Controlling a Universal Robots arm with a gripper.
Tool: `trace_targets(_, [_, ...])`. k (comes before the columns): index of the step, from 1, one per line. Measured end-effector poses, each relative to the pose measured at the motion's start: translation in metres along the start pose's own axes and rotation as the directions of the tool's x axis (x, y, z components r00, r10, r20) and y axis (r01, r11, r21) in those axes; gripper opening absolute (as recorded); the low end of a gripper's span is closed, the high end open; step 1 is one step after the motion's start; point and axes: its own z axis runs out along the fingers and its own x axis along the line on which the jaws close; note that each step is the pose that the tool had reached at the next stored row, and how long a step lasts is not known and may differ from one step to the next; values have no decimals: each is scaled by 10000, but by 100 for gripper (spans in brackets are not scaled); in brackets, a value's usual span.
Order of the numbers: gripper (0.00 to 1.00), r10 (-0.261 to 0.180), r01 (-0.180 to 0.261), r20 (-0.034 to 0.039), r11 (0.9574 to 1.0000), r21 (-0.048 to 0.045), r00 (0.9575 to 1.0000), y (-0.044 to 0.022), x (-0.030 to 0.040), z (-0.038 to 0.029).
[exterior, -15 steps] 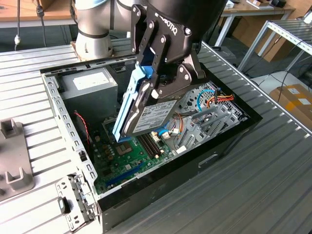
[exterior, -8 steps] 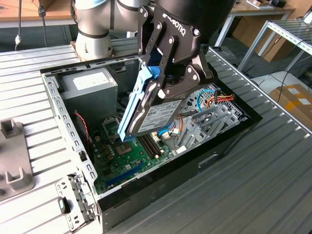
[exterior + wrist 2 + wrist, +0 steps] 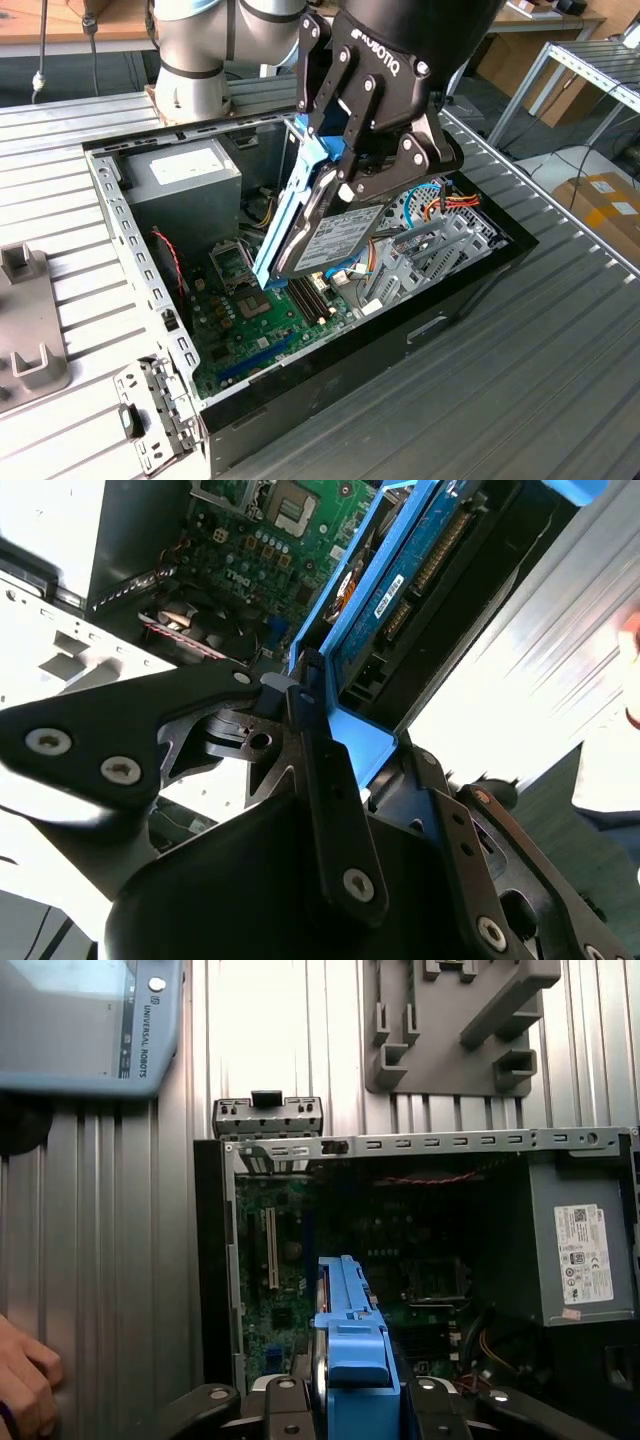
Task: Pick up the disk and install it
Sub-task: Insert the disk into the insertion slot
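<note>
The disk point(image 3: 335, 240), a grey metal drive with a white label and light-blue carrier rails point(image 3: 283, 205), hangs tilted on edge above the open computer case point(image 3: 108, 205). My gripper point(image 3: 375, 180) is shut on its upper end, above the green motherboard point(image 3: 250, 320) and next to the metal drive bay point(image 3: 430, 245) at the exterior view's right. In the second wrist view the black fingers point(image 3: 318, 742) clamp the blue carrier, with the disk's point(image 3: 405, 565) circuit side showing. In the first wrist view the carrier point(image 3: 352, 1335) juts out from the gripper point(image 3: 350, 1400) over the case interior.
A grey power-supply box point(image 3: 188, 172) with a white label fills the case's far corner. Coloured cables point(image 3: 452, 203) lie by the bay. A grey plastic fixture point(image 3: 25, 325) sits on the slatted table. A person's hand point(image 3: 25, 1380) and a pendant point(image 3: 80, 1020) are beside the case.
</note>
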Motion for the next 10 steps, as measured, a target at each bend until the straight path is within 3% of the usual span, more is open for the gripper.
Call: trace_targets(10, [37,0,0,-1,10000,0,10000,-114,32,-7])
